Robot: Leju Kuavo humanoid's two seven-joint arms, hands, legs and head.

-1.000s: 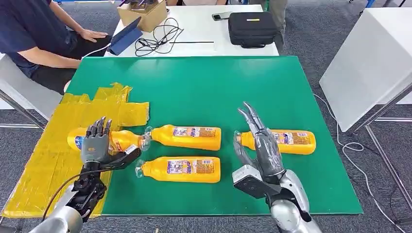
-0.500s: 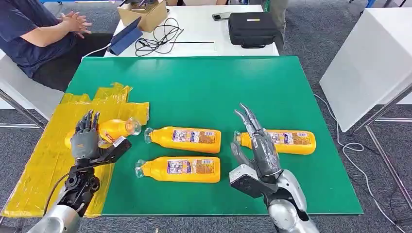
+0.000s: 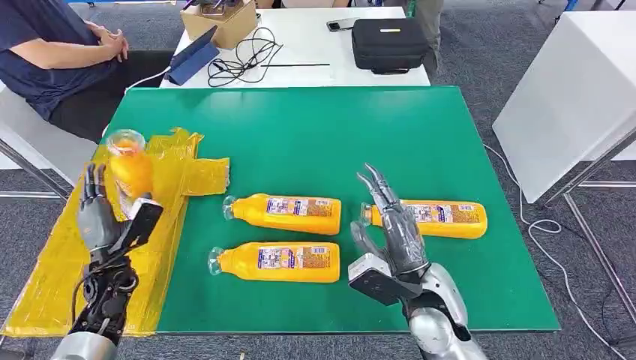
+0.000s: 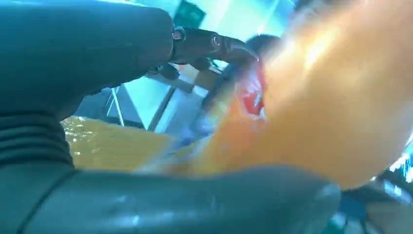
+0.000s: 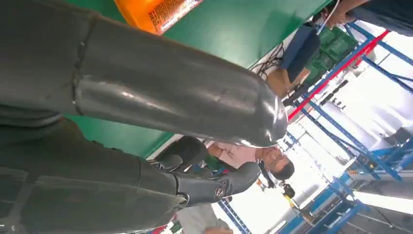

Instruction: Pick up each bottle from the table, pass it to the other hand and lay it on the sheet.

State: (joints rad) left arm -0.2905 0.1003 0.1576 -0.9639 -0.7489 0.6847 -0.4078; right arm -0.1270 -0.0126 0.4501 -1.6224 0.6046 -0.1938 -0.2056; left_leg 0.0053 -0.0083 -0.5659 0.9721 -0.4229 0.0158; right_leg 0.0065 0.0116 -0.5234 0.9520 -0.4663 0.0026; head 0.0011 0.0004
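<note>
Left hand has one bottle up over the sheet at frame left; three bottles lie on the table.

Risk: the held bottle [image 3: 130, 169] sits high in the left hand [image 3: 101, 217], cap end up and most of its body above the fingers, so it could tip or slide out as the wrist turns to lay it on the yellow sheet [image 3: 64, 262]; a round body may also roll off the crinkled sheet toward the green table [image 3: 315, 127]. Left hand's fingers are straight beside the bottle's lower part, thumb on the other side. Right hand [image 3: 394, 225] is spread and holds nothing, hovering lower centre beside the cap end of the right-hand bottle [image 3: 435, 218]; contact unclear. The other two bottles [image 3: 289, 212] [image 3: 281, 262] lie side by side mid-frame.
</note>
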